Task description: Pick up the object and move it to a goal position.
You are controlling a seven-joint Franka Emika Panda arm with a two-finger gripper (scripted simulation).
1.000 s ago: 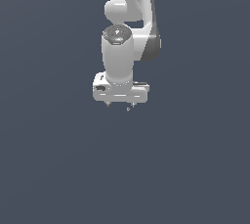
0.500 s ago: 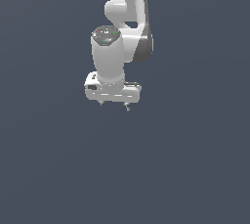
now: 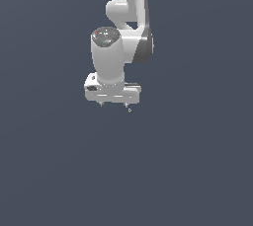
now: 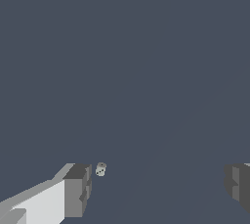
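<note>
my gripper [image 3: 113, 104] hangs over the plain dark floor [image 3: 59, 170] with its jaws spread wide, nothing held between them; in the wrist view the object [image 4: 100, 169] sits inside the gap, just beside one fingertip [image 4: 78, 190] and well apart from the other; in the exterior view it is a pale speck [image 3: 129, 110] just below the finger on that view's right; too small to tell its long axis or which way it points

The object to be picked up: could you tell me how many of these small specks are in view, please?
1. The object lies on the grey floor, close beside one fingertip of the open gripper; the exterior view shows it just below the gripper. The arm may hide others.
</note>
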